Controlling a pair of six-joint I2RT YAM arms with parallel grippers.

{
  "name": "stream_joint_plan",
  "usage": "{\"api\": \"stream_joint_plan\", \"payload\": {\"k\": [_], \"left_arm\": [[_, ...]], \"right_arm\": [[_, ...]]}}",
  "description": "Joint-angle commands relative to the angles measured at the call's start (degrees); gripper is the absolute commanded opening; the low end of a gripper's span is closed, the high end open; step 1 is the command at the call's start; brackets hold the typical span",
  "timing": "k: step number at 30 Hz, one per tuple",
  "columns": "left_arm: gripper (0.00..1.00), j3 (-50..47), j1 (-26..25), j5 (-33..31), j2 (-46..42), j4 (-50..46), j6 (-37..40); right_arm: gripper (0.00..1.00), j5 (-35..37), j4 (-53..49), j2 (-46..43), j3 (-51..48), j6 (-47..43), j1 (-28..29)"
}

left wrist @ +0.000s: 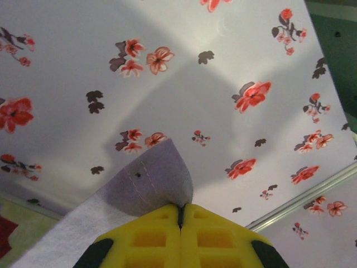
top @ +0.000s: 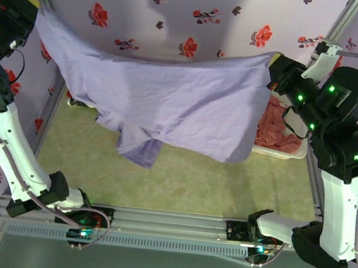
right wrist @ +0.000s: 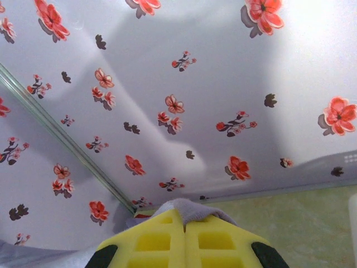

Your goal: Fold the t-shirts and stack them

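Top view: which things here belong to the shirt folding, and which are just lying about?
In the job: lavender shirt, pinched by left gripper and right gripper; red shirts.
Just there: basket, flowered wall, table.

A robot test cell in a lab: floral-print backdrop walls (top: pixel 180 11) left, right and far, a green tabletop (top: pixel 193 181), and a near aluminium rail (top: pixel 168 226) carrying two robot arms (top: pixel 340 191).
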Motion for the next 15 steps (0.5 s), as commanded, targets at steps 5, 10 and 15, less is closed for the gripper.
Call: {"api": "stream_joint_plan", "payload": {"k": [5, 10, 15], "left_arm": [[0.00, -0.59, -0.28, 2.47, -3.93, 9.66, -4.53], [0.00, 8.37, 0.02, 2.42, -1.31, 5.16, -3.53], [0.00, 15.07, 2.07, 1.77, -0.46, 4.53, -4.98]], "right_arm": [[0.00, -3.19, 4.19, -2.02, 0.08, -0.44, 0.19], [0.00, -3.49, 1.64, -2.25, 5.13, -0.86, 0.26], [0.00, -3.84, 0.52, -4.01, 6.52, -0.26, 0.26]]}}
